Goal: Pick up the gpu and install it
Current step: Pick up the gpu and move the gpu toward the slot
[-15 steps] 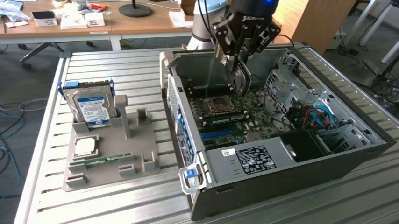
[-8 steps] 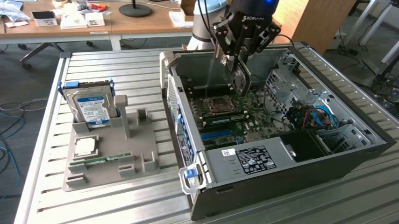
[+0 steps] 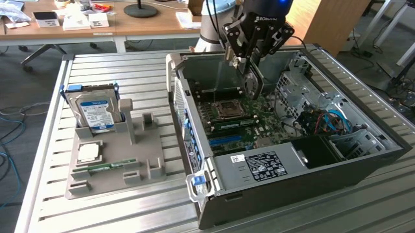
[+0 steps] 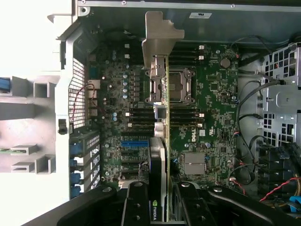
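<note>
The end effector (image 4: 162, 207) clamps the gpu (image 4: 159, 155) edge-on above the motherboard (image 4: 211, 136), apparently to line it up with a slot.

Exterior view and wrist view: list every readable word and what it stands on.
"NVIDIA": on the graphics card gripped in the claw.
"ROBOTIQ": on the claw's body.
"DELL": on the motherboard.
Hard drive label and power supply label: too small to read.

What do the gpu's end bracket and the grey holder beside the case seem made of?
The gpu end bracket: likely bare sheet metal, pale matte silver, with a bent tab. The holder: probably moulded plastic, uniform matte grey-beige with blocky slots.
</note>
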Robot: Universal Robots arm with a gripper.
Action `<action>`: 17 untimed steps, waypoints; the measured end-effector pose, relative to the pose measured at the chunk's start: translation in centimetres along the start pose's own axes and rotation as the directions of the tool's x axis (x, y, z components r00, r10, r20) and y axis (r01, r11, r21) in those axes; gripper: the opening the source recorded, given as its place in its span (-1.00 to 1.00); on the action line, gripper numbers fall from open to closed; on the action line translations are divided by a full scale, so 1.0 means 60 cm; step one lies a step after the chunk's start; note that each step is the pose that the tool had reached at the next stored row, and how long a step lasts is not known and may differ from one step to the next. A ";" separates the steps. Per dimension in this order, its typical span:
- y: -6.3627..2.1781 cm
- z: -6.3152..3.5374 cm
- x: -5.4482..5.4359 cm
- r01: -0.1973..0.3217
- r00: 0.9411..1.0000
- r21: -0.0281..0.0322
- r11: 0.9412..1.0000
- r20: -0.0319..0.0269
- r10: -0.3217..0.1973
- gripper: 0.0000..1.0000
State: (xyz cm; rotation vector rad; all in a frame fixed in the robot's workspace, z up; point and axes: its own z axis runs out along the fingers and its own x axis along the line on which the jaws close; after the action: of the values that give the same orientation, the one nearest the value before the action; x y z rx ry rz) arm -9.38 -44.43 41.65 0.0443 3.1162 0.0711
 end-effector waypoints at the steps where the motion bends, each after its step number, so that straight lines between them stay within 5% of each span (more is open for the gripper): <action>1: 0.000 0.000 -0.001 0.000 1.000 0.000 1.000 0.000 0.000 -0.47; 9: 0.000 0.000 -0.004 0.000 1.000 0.000 1.000 0.000 0.000 -0.47; 17: 0.001 0.001 -0.027 0.000 1.000 0.000 1.000 0.000 0.000 -0.47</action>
State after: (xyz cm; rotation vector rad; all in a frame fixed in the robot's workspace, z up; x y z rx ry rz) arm -7.77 -44.43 41.65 0.0443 3.1162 0.0711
